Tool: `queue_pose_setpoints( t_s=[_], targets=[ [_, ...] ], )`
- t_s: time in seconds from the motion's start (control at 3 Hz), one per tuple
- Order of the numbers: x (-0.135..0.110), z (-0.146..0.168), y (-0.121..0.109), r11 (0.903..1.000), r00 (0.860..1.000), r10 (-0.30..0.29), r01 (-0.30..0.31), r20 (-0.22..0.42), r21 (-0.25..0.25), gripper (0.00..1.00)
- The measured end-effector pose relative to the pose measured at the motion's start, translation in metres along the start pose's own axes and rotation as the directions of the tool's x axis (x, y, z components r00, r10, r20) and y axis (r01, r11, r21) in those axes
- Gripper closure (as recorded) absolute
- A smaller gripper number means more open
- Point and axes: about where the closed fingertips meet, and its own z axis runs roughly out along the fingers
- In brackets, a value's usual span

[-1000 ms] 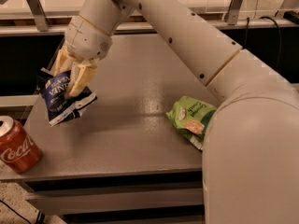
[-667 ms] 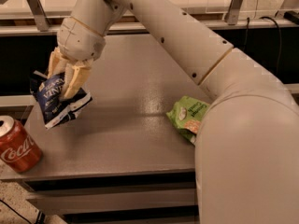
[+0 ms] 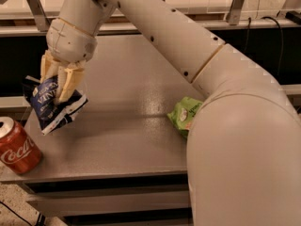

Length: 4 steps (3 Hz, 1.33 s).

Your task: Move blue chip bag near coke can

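The blue chip bag (image 3: 52, 106) is a small navy foil bag with white lettering and a white bottom edge. It hangs tilted at the left edge of the grey table (image 3: 136, 126). My gripper (image 3: 57, 84) is shut on the bag's upper part, with its tan fingers (image 3: 68, 82) pointing down. The coke can (image 3: 16, 146) is red with white script and a silver top. It stands upright at the table's front left corner, below and left of the bag, with a small gap between them.
A green bag (image 3: 184, 114) lies on the table's right side, partly hidden by my large white arm (image 3: 235, 126), which fills the right of the view. A dark shelf and metal rails run behind the table.
My gripper has carried the blue chip bag to the left, toward the table's left edge and closer to the coke can. The can and green bag have not moved.
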Motion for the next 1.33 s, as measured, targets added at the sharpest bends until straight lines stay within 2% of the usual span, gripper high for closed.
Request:
queue_pose_setpoints(
  t_s=[0.33, 0.67, 1.33],
  targets=[
    [0.000, 0.004, -0.002, 0.9997, 1.000, -0.012, 0.012, -0.007, -0.019, 0.85],
    [0.001, 0.010, -0.007, 0.9988, 0.999, -0.032, 0.032, 0.001, -0.038, 0.62],
    [0.002, 0.015, -0.026, 0.9991, 0.999, -0.034, 0.034, -0.001, 0.024, 0.16]
  ],
)
